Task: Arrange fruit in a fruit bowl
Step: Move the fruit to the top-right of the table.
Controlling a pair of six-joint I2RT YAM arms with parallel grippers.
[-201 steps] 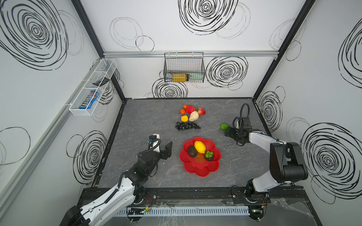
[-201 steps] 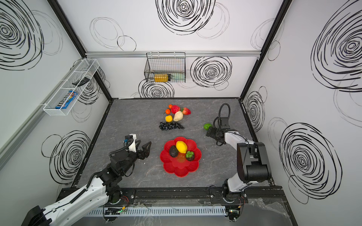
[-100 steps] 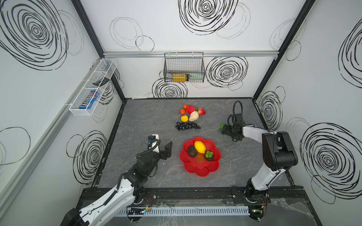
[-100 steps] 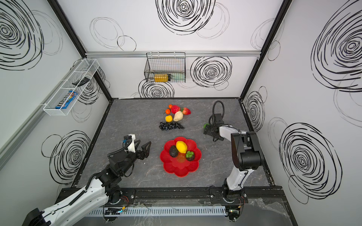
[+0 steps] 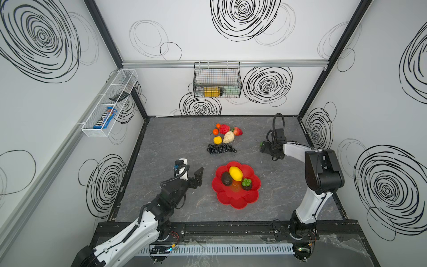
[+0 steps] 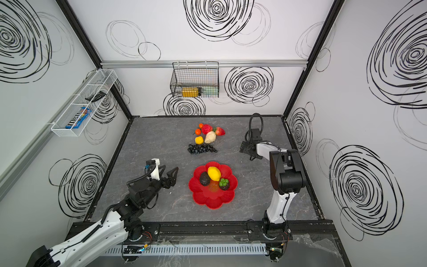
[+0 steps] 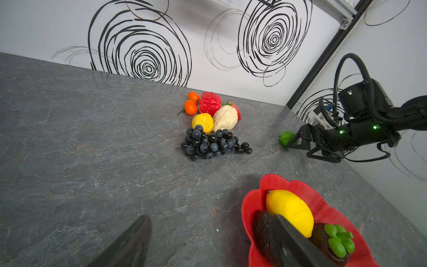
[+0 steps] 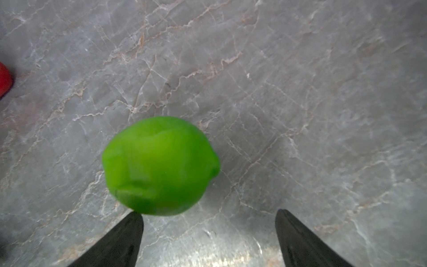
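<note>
The right end effector [image 8: 208,215] lies low over the surface [image 5: 175,138] with its jaws spread wide and nothing between them. The lime [image 8: 159,165] rests on the surface just ahead of one fingertip, off to that side instead of centred in the gap, and well apart from the fruit bowl [image 5: 231,203]. The lime is smeared in the right wrist view, so we cannot say whether that fingertip touches it yet. We judge the step in hand to be the pick of this lime, and the offset is the main hazard. If the jaws come together from here, one finger meets the rounded end first, and the lime may squirt out or roll toward the side wall, where the arm has little room. Pushing further forward without re-centring could shove it along the surface in the same way. The left end effector [image 6: 168,171] hangs beside the bowl, jaws apart and empty. It is close enough that a careless swing could knock the scalloped rim and disturb the lemon [image 5: 235,173], avocado and mangosteen already inside. The grape bunch [image 5: 221,149] and the small pile behind it wait untouched at the back, so most of the arranging remains. A lime dropped from too high into the shallow bowl could bounce out again.
</note>
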